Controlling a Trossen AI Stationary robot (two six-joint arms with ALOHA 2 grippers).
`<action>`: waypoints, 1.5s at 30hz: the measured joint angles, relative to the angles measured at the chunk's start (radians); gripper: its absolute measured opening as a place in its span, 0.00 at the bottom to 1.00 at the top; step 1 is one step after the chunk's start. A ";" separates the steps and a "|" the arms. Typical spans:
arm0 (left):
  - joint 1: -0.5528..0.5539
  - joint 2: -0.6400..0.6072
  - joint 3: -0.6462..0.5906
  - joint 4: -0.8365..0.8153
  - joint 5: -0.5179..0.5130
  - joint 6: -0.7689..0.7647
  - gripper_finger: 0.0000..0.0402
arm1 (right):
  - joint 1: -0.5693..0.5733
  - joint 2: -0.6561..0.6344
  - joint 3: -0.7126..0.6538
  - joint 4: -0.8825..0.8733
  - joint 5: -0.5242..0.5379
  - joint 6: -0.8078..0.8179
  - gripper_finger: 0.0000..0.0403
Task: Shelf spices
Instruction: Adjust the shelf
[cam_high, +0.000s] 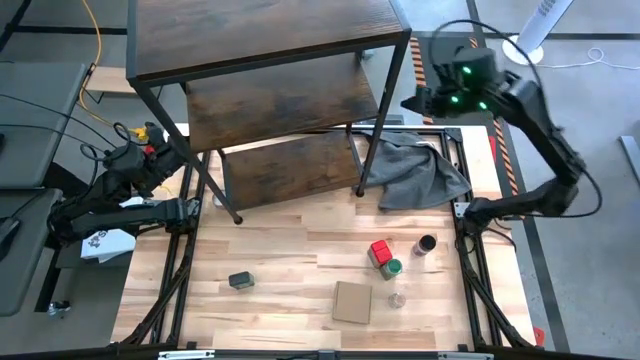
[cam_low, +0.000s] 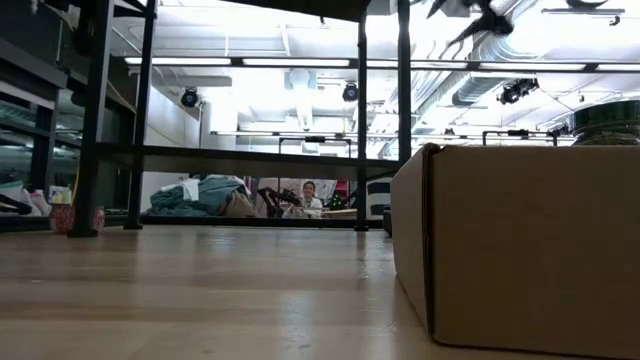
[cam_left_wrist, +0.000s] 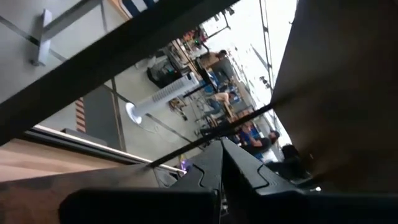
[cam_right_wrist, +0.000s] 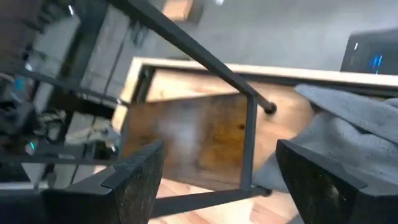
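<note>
I see the shelf (cam_high: 270, 90) at the table's (cam_high: 300, 250) far side. The spices (cam_high: 381, 253) sit near the front. My right end effector (cam_high: 412, 103) hangs released beside the shelf; my left end effector (cam_left_wrist: 221, 163) is clenched at its leg.

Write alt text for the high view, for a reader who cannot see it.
A dark three-tier shelf stands at the table's far side, with five small spice containers and a brown cardboard square loose on the wood before it. The left tool and right tool flank the shelf; a grey cloth lies beside it.
</note>
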 joint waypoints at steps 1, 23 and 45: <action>0.000 0.000 0.000 0.000 0.006 0.008 0.00 | -0.019 0.022 0.000 -0.006 -0.020 -0.021 0.75; 0.000 0.012 0.000 -0.142 -0.048 0.064 0.00 | 0.105 0.208 0.000 -0.091 0.121 -0.357 0.04; 0.000 0.144 0.000 -0.194 0.054 0.104 0.00 | 0.234 -0.242 -0.970 1.453 -0.046 0.419 0.00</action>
